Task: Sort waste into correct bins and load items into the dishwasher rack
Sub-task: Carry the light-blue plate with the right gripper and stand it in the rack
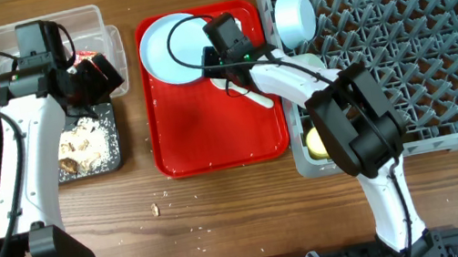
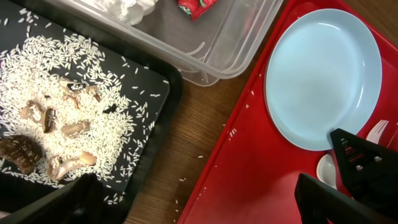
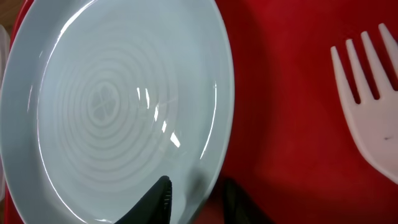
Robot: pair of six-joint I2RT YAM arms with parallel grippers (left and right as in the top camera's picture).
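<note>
The light blue plate (image 1: 168, 46) (image 2: 323, 74) (image 3: 124, 106) lies at the back left of the red tray (image 1: 220, 130). My right gripper (image 1: 207, 58) (image 3: 199, 200) straddles its right rim, one finger on top and one outside, closing on it. The white fork (image 3: 367, 118) (image 2: 379, 132) and spoon (image 2: 326, 169) lie beside the plate. My left gripper (image 1: 96, 76) (image 2: 199, 208) is open and empty above the gap between the black tray (image 2: 165, 118) and the red tray. Rice scraps (image 2: 68, 118) fill the black tray. The red wrapper (image 2: 196, 7) and tissue (image 2: 134, 7) lie in the clear tub (image 2: 230, 43).
The grey rack (image 1: 418, 43) stands at the right and holds a light blue bowl (image 1: 295, 18), a pale green bowl (image 1: 309, 65) and a yellow cup (image 1: 314, 141) along its left side. Loose rice grains (image 1: 172, 207) dot the wooden table in front of the red tray.
</note>
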